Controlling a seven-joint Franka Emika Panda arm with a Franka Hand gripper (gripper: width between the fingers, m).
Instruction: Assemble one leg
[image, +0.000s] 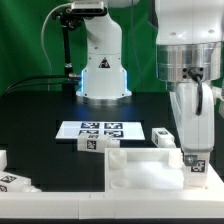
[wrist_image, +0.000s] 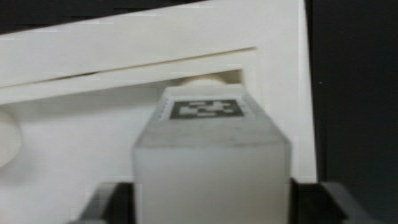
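With a white leg (image: 196, 150) upright between its fingers, the gripper (image: 197, 148) is hanging over the corner of the large white tabletop (image: 140, 168) at the exterior view's right. The jaws are opening at the leg's sides, with a black-and-white tag at its lower end facing the camera. The leg's bottom is sitting at or just above the tabletop's raised rim; whether it is touching cannot be told.

Seen from the wrist view, the same leg (wrist_image: 212, 150) is filling the middle of the picture, between the two dark fingers (wrist_image: 107, 200) at its near end, its tagged end face pointing toward the inner corner of the tabletop (wrist_image: 107, 80).

Lying on the black table (image: 40, 125) are other parts: a second leg (image: 94, 143) just in front of the marker board (image: 100, 129), a third leg (image: 161, 137) near the tabletop's far edge, and another tagged white piece (image: 12, 180) at the exterior view's lower left. The robot's white base (image: 103, 70) is standing behind the marker board, against a green backdrop.
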